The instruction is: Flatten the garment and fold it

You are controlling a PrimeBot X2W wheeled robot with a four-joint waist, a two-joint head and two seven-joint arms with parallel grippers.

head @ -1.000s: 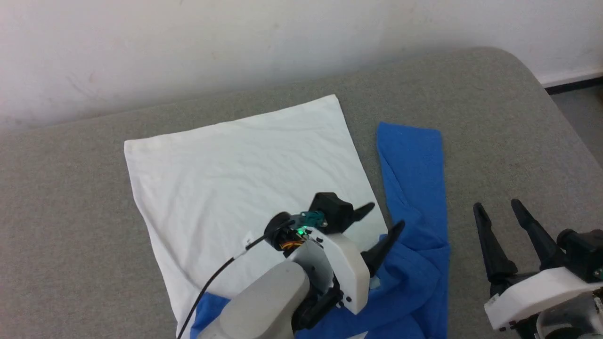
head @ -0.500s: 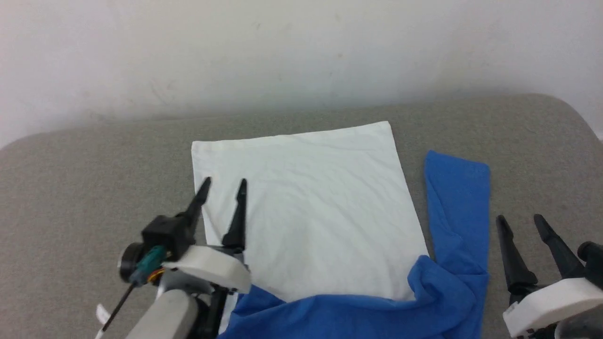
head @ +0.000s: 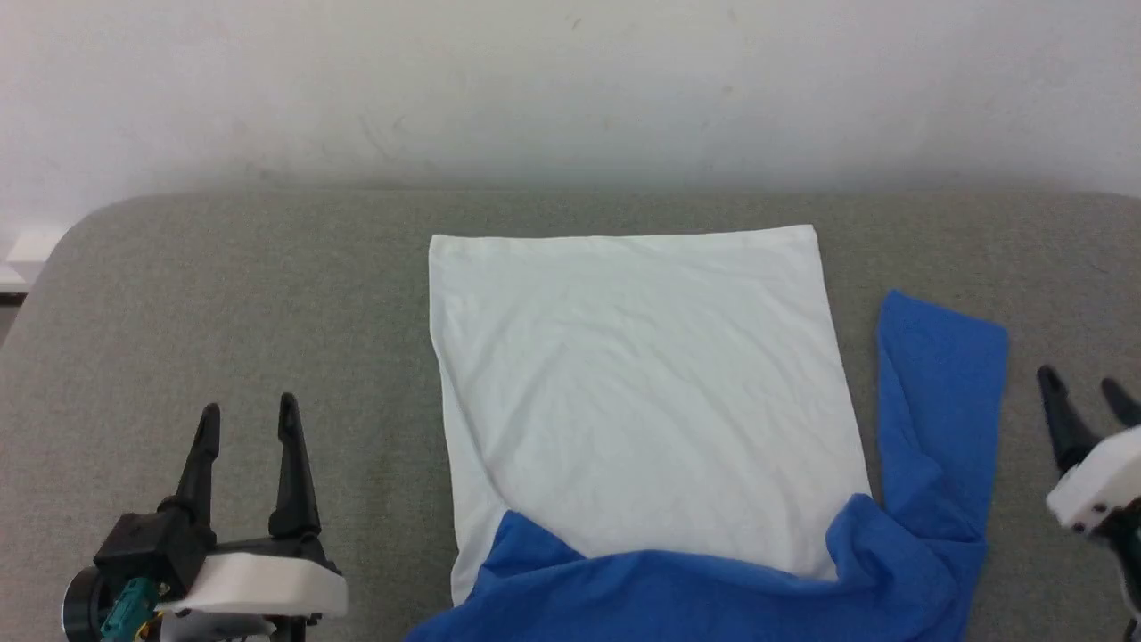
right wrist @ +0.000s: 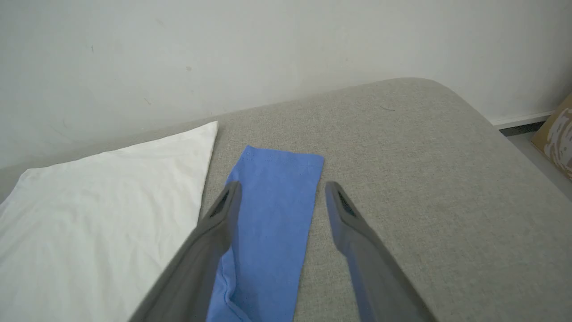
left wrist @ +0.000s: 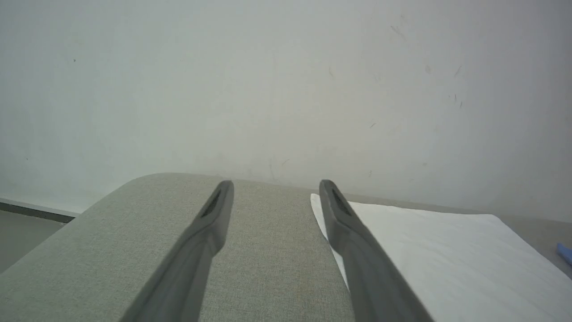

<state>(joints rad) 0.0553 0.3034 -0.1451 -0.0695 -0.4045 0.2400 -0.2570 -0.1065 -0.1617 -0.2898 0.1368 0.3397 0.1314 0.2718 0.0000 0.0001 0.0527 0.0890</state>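
Since the shirt (head: 642, 392) lies on the surface (head: 267, 294) with its blue sleeve (head: 940, 392) running lengthwise along its right side, right jaws sit nearest; both sets gape wide, empty, left jaws well off its left.

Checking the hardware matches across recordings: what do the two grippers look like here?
The left gripper has two long, tapered black fingers on a white housing, with a black block and a teal connector beside it. The right gripper has the same black fingers and white housing. In the wrist views, each finger carries a recessed slot near its tip.
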